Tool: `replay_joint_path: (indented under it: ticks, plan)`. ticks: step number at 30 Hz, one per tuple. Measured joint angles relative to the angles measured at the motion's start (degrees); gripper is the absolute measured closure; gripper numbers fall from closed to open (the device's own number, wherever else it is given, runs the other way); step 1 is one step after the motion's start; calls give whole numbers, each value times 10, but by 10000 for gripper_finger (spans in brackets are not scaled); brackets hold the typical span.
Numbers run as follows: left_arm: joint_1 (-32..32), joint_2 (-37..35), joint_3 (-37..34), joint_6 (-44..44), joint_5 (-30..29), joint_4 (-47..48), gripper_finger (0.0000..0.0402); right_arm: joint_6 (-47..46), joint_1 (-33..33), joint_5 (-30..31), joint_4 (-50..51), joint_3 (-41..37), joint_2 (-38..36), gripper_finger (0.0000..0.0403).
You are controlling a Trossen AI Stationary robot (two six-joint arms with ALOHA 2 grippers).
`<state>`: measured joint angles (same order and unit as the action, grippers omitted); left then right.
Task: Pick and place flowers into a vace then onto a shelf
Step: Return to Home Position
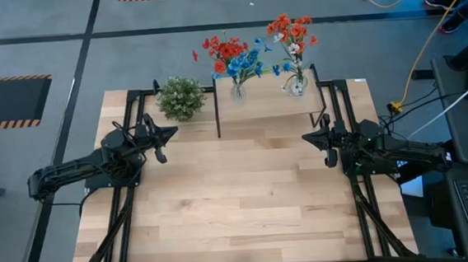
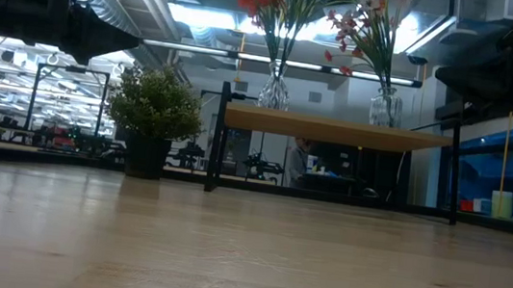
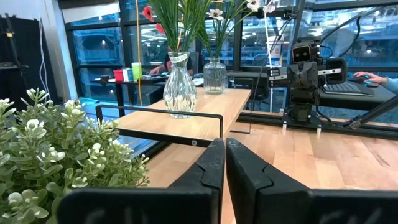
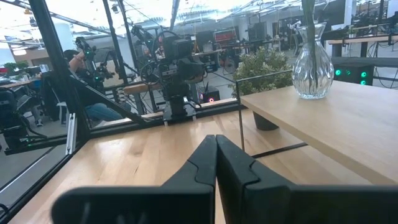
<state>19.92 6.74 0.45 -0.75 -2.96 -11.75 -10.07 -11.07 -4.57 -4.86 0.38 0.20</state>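
Two clear glass vases stand on the shelf (image 1: pixel 265 108) at the table's far edge. The left vase (image 1: pixel 237 89) holds red-orange and blue flowers (image 1: pixel 233 57). The right vase (image 1: pixel 295 84) holds red-orange and pale flowers (image 1: pixel 291 32). In the low view both vases (image 2: pixel 275 90) (image 2: pixel 386 107) rest upright on the raised board (image 2: pixel 336 129). My left gripper (image 1: pixel 166 134) is shut and level at the table's left, holding nothing. My right gripper (image 1: pixel 310 137) is shut and level at the table's right, also holding nothing.
A bushy green-white potted plant (image 1: pixel 180 97) stands on the tabletop left of the shelf, close to my left gripper. The shelf's black legs (image 1: pixel 217 116) come down at the far side. A person (image 4: pixel 87 81) sits beyond the table. Bare wood (image 1: pixel 239 197) stretches between the arms.
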Motion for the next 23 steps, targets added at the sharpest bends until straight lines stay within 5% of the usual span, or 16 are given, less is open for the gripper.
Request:
replay_joint_path:
  ticks: [23]
  plan:
    - [0,0,0,0,0,0,392,0,0,0,0,0,0,395]
